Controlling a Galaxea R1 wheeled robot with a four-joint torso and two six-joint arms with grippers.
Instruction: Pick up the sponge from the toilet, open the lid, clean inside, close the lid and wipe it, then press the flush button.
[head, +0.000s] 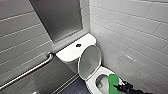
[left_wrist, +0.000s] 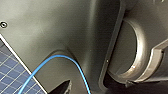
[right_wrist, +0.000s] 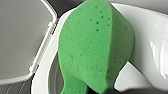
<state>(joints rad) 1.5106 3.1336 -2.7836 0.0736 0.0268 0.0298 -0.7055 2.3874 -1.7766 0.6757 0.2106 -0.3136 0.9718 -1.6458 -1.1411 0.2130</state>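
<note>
A dark blue tiled floor (head: 75, 88) meets two pale tiled walls (head: 140, 32) in a corner. A white toilet (head: 92, 84) stands on this floor, its tank against one wall. The flat tank top (head: 71, 52) carries a small dark flush button (head: 78, 45) at its centre.

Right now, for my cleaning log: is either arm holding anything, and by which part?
The right gripper holds the sponge, jaws shut on one end; the rest sticks out over the bowl of the open toilet.

Raised lid (head: 89, 62) leaves toilet (head: 92, 83) open; tiled wall (head: 140, 47) close beside.
</note>
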